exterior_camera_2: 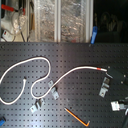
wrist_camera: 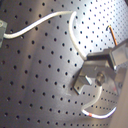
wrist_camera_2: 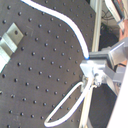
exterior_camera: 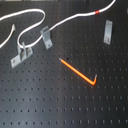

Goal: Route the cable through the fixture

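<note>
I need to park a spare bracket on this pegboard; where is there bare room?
In the first exterior view, the pegboard is bare all along its near edge, below the orange rod. A smaller free patch lies between the rod and the lone bracket. It is crowded at the first exterior view's upper left, where the cable loops past two brackets.

On the counter (exterior_camera: 45,100), the cable (exterior_camera: 75,19) runs along the far side in the first exterior view, looping past two brackets (exterior_camera: 46,37) at the first exterior view's left. A third bracket (exterior_camera: 107,31) stands right, just below the cable. The rod (exterior_camera: 79,72) lies nearer, at centre
</note>
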You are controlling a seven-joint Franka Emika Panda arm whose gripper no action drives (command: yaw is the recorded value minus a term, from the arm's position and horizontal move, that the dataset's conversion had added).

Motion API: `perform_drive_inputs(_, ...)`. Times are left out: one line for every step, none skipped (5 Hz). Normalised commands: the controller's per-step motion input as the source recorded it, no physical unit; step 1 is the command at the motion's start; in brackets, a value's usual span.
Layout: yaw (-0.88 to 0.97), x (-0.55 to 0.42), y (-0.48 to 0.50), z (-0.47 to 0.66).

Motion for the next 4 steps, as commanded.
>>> perform_drive_inputs(0.00, -0.010, 0.005, 0.00)
perform_drive_inputs(0.00, -0.362, 0.185, 0.11)
perform_drive_inputs(0.02, -0.445, 0.166, 0.24)
perform_drive_inputs(0.00, -0.416, 0.168, 0.22)
